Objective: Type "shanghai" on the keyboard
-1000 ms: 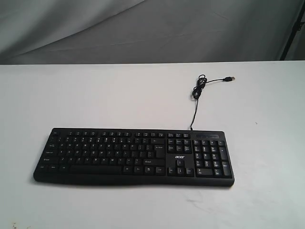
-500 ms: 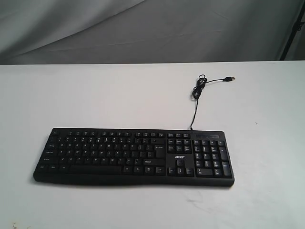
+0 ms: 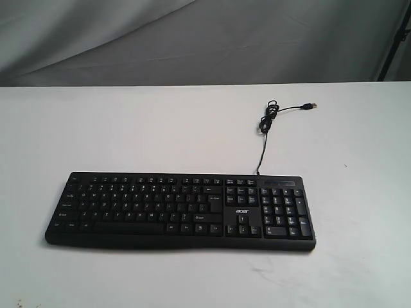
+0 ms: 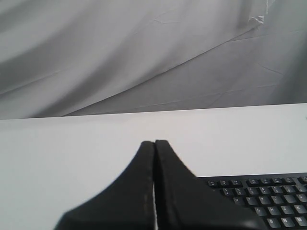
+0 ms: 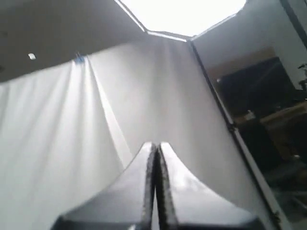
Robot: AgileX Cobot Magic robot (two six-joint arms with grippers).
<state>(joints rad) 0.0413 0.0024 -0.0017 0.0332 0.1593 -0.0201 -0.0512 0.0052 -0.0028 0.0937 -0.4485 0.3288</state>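
The wide black keyboard (image 3: 180, 210) lies flat on the white table (image 3: 128, 128), near its front edge, number pad to the right. Its thin black cable (image 3: 264, 125) runs back to a loose USB plug (image 3: 311, 106). Neither arm appears in the exterior view. In the left wrist view my left gripper (image 4: 154, 142) is shut with nothing in it, hovering off one end of the keyboard (image 4: 268, 201), whose keys show beside its fingers. My right gripper (image 5: 156, 143) is shut and empty too, pointing up at the backdrop, with no keyboard in its view.
A grey cloth backdrop (image 3: 192, 38) hangs behind the table's far edge. A dark stand (image 3: 397, 38) rises at the far right. The right wrist view shows white curtain (image 5: 57, 134), a ceiling light and a dark room area beyond.
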